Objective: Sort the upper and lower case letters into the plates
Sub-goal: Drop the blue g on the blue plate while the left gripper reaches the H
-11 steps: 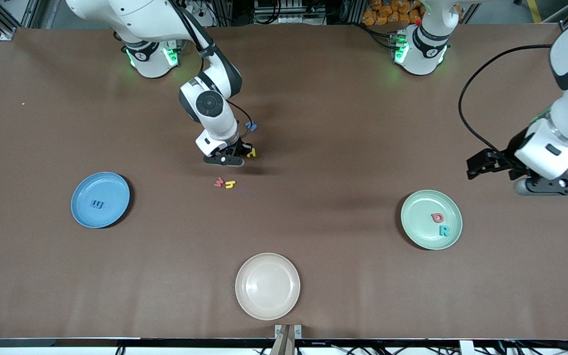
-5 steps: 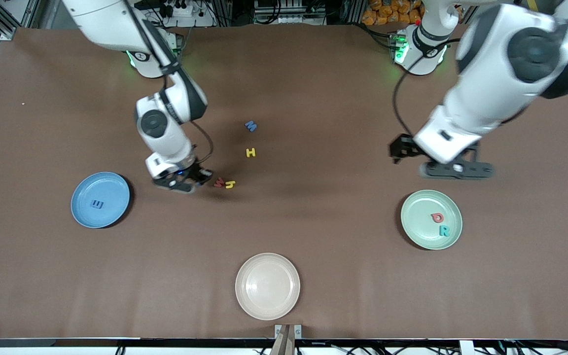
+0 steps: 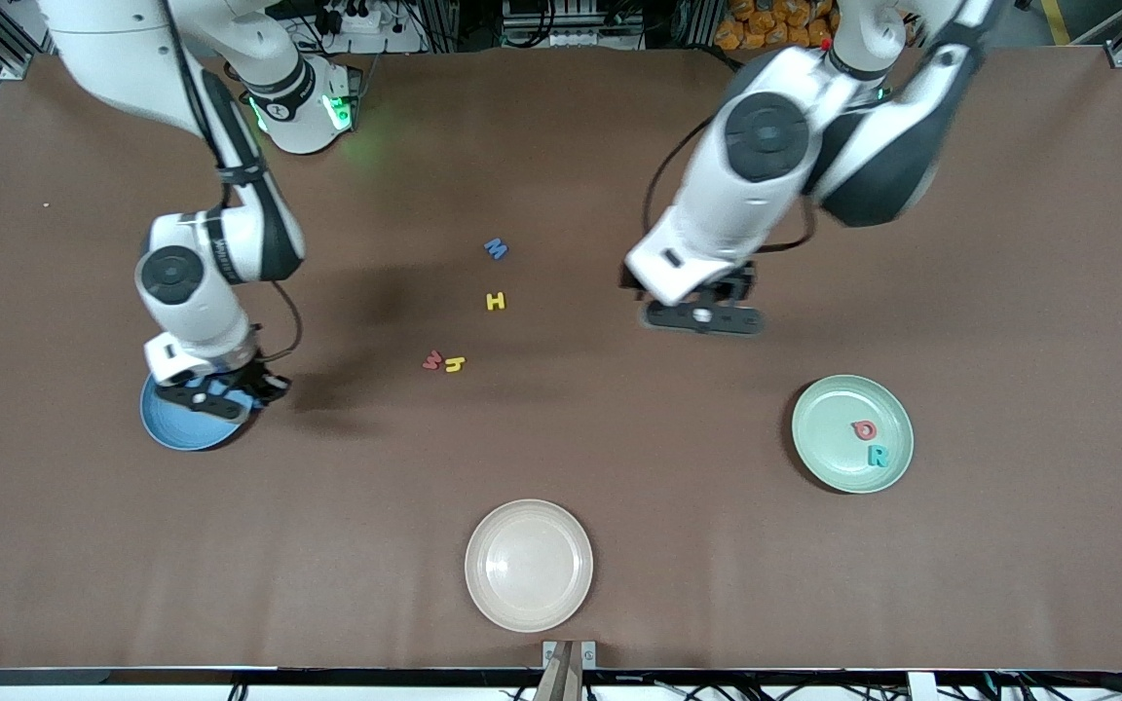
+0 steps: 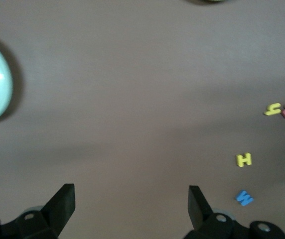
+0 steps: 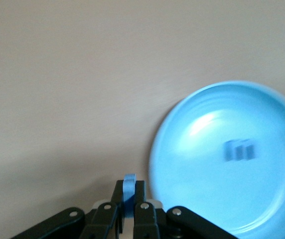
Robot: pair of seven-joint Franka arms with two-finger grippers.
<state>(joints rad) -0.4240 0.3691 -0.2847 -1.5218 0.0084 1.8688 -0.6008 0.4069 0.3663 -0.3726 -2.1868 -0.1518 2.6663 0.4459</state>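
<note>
Blue letter (image 5: 129,191) is pinched in the right gripper (image 3: 213,392) over the light blue plate's (image 3: 171,433) rim; the left gripper (image 3: 703,317) is spread wide.

The right gripper (image 3: 215,394), its arm bent down from its base, is clamped on a small blue piece (image 5: 129,191), while the left gripper (image 4: 131,209) hangs with fingers spread wide.

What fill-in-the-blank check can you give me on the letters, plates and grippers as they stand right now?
1. The right gripper, over the blue plate, is shut on a small ____ letter.
2. The mint green plate holds ____ letters.
3. The left gripper is ____.

Missing words: blue; two; open
</note>
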